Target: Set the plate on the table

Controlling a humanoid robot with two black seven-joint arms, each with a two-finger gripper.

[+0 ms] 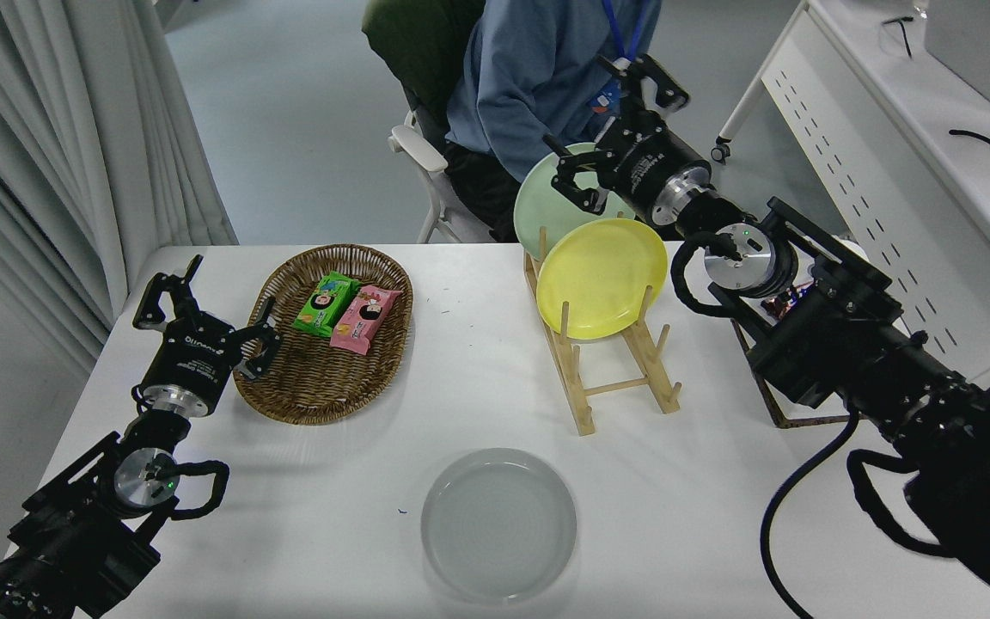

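Currently the right gripper [614, 123] is raised at the far edge of the table [357, 481], fingers spread and holding nothing, poised over the top rim of the pale green plate [538, 206]. That plate stands upright in the far slot of the wooden rack [611, 361], with the yellow plate [602, 275] leaning in the slot just in front of it. A person in a blue top [529, 77] sits directly beyond the rack.

Grey plate [499, 524] lies flat on the white tabletop at the near centre edge (well apart from the rack and from both grippers).

Left gripper [203, 322] hangs still at the left, fingers spread, empty, just beside the wicker basket [289, 387], which holds a green snack packet [326, 303] and a pink snack packet [364, 319].
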